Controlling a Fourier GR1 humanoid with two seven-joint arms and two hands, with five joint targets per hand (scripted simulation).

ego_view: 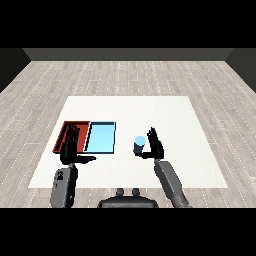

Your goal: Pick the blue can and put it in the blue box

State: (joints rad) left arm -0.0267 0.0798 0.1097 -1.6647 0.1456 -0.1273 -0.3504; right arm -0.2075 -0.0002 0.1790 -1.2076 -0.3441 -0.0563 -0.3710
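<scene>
A small blue can (pixel 139 144) stands upright on the white table, right of the trays. My right hand (pixel 154 145) is just right of it, fingers straight and raised, thumb reaching toward the can's base; it is open and beside the can, not curled round it. The light blue tray (pixel 101 138) lies to the can's left with nothing in it. My left hand (pixel 70 148) hovers over the red tray (pixel 67 130), fingers straight, thumb out to the right, holding nothing.
The red tray and the light blue tray lie side by side at the table's left. The white table (pixel 170 115) stretches far behind and to the right of the can. Wooden floor surrounds the table.
</scene>
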